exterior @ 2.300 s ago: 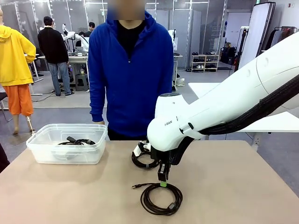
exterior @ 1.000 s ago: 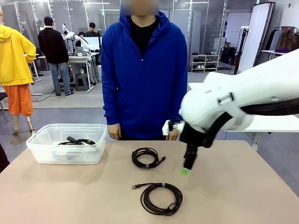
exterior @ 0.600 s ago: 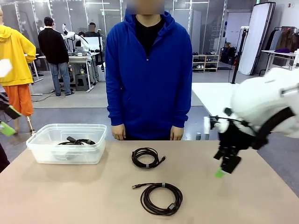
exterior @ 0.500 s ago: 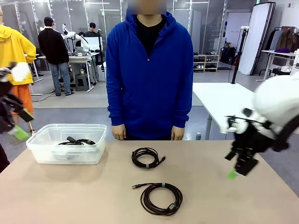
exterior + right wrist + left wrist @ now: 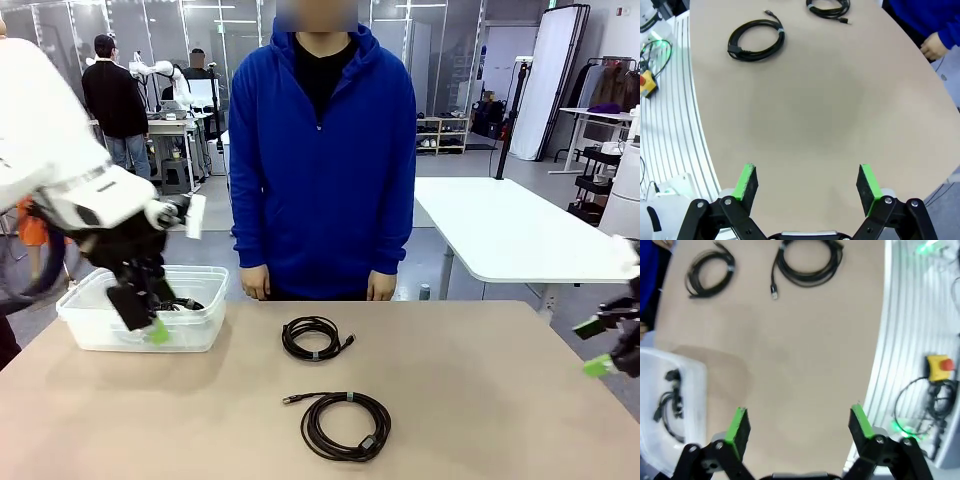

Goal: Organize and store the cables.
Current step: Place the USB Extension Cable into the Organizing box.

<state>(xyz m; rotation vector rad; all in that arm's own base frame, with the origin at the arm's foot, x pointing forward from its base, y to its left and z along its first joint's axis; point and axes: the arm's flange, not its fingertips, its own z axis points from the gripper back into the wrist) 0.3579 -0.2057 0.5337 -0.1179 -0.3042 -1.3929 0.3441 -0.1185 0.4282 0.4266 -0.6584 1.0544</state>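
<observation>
Two black coiled cables lie on the tan table: a smaller coil (image 5: 315, 338) toward the person and a larger coil (image 5: 345, 424) nearer me. A third cable (image 5: 166, 302) rests inside the clear plastic bin (image 5: 100, 342) at the left. My left gripper (image 5: 150, 322) hangs open at the bin's front wall, holding nothing. My right gripper (image 5: 597, 347) is open and empty off the table's right edge. The left wrist view has its open gripper (image 5: 799, 425) above bare table, the bin (image 5: 690, 385) beside it and both coils (image 5: 710, 272) (image 5: 810, 260) farther off. The right wrist gripper (image 5: 806, 183) is open, with the larger coil (image 5: 756, 40) and the smaller coil (image 5: 829, 9) far ahead.
A person in a blue hoodie (image 5: 320, 150) stands at the far edge, hands (image 5: 255, 285) down by the table. One hand (image 5: 935, 47) is at the table edge in the right wrist view. A yellow box with a red button (image 5: 940, 367) lies on the ribbed base beside the table.
My right arm has swung from above the coils out past the right edge. My left arm has come in from the left and now hangs by the bin. The cables have not moved.
</observation>
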